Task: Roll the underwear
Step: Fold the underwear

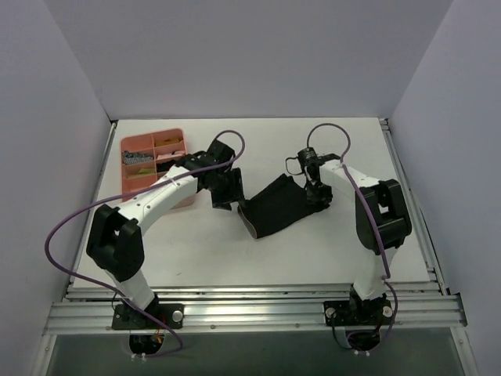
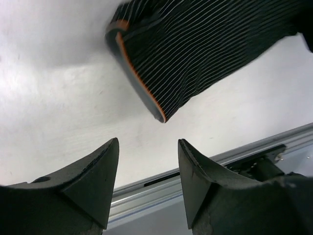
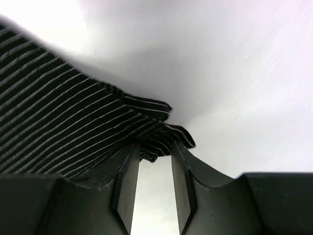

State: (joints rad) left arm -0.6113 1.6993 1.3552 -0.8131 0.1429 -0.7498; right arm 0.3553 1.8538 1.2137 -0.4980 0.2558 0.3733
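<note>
- Sitting at the far left corner of the table (image 1: 196, 251), the pink tray (image 1: 153, 133) is well apart from the work and plays no part in it.
- Just right of the tray, the left gripper (image 1: 227, 194) hangs beside the garment's left end. Its jaws are apart and hold nothing; bare table shows between them in the wrist view.
- At the middle of the table lies the underwear (image 1: 275, 207), with its reddish band (image 2: 139, 73) at the left end, resting on the surface. The right end lies on the table.
- At that end, the right gripper (image 1: 317, 194) is part open just over a small bunched corner of the fabric, right at the fingertips.
- Risk: if the pinch is shallow, a pull could let the corner slip out, and the cloth would drop back flat.
- Risk: nothing pins the band end. Dragging the fabric leftward may slide the whole garment rather than fold it.
- Risk: the left jaws sit close, so a careless closing could snag the band and skew the roll.
</note>
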